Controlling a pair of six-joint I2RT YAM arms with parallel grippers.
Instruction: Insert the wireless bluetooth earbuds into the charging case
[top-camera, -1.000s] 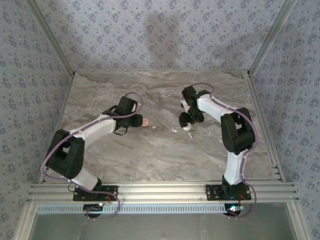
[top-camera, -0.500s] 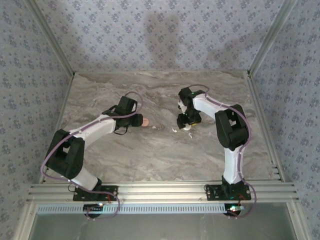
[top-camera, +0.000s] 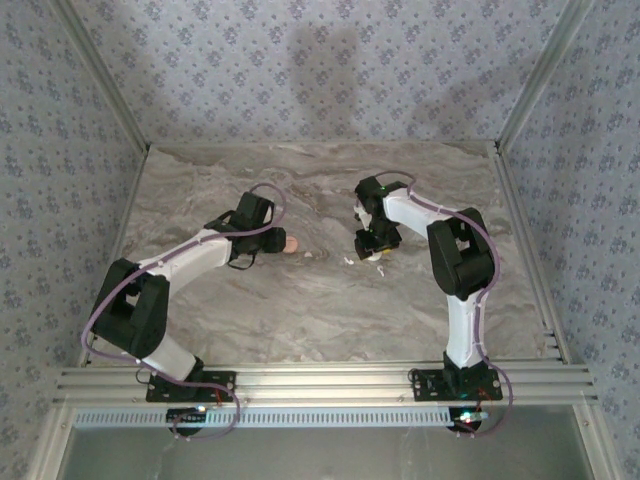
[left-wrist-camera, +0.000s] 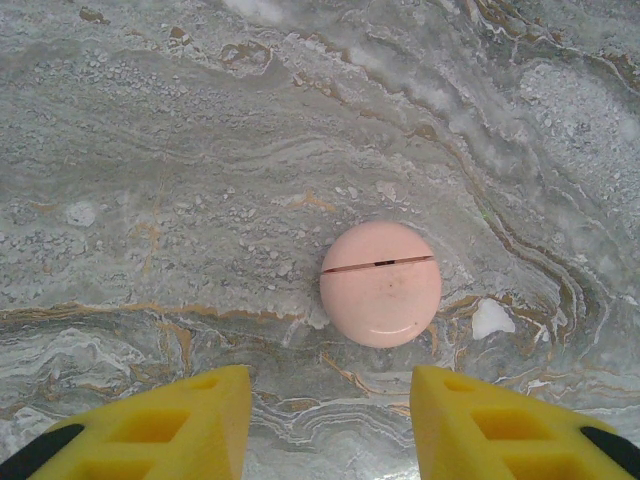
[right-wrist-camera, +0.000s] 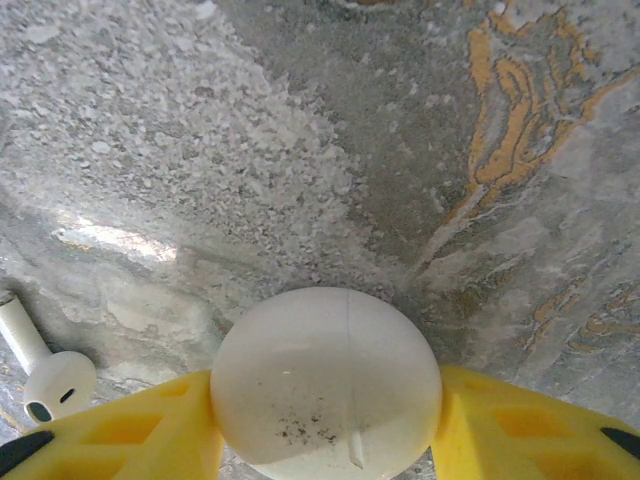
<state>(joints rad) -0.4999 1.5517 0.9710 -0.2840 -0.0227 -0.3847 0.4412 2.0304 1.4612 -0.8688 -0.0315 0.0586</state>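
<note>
A salmon-pink round charging case, closed with a thin seam, lies on the marble table just ahead of my left gripper. That gripper is open and the case lies beyond its fingertips, untouched. In the top view the pink case shows at the left gripper's tip. My right gripper has its yellow fingers pressed on both sides of a white round case resting on the table. A white earbud with a short stem lies to its left. A small white piece lies right of the pink case.
The marble table is walled by patterned panels at the back and sides, with aluminium rails along the near edge. Bare table surface stretches between the two arms and toward the front.
The right gripper's jaws have closed in on the white round case, and the right arm has shifted slightly left. The left arm and the pink case have not moved.
</note>
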